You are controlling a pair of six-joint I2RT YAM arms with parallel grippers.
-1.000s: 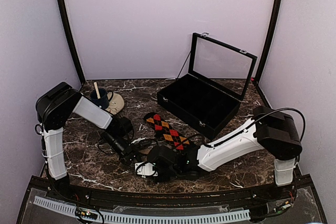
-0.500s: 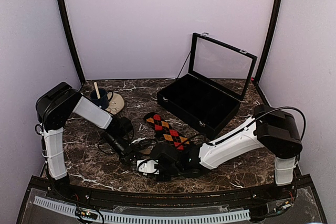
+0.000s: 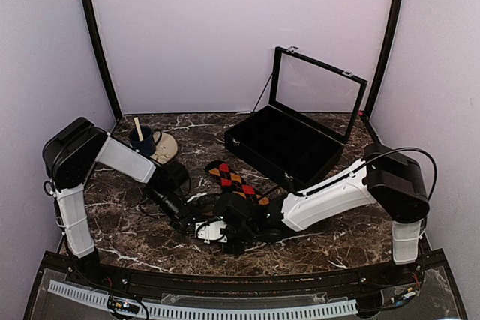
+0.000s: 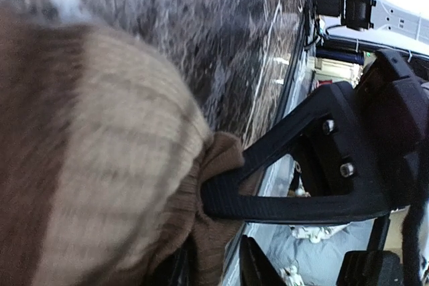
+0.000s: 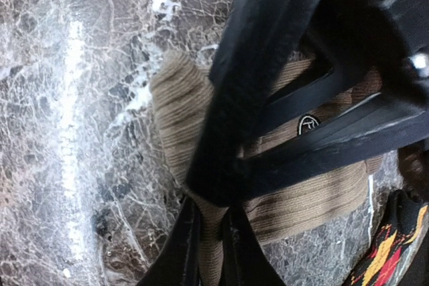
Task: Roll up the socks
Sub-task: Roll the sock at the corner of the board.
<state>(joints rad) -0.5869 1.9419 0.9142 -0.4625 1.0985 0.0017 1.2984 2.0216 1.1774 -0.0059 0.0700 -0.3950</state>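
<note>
Near the front of the table (image 3: pixel 135 239) I see both grippers meeting on the tan sock (image 5: pixel 175 108), bunched on the surface. The left gripper (image 4: pixel 213 262) is letting go of a fold, and the right gripper (image 5: pixel 213 239) is clamped on another. Just behind lies the argyle sock (image 3: pixel 234 182), flat. Farther back is the open box (image 3: pixel 281 148).

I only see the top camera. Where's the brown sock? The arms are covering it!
Observer: It's under them. The left wrist view shows the tan ribbed sock bunched up, with the left gripper letting go of a fold.
Operator: Is the other hand holding it?
Observer: Yes. In the right wrist view, the right gripper is shut on a strip of the same sock.
Operator: Is the diamond sock stuck in there?
Observer: No. The argyle sock lies off to the side, not gripped.
</note>
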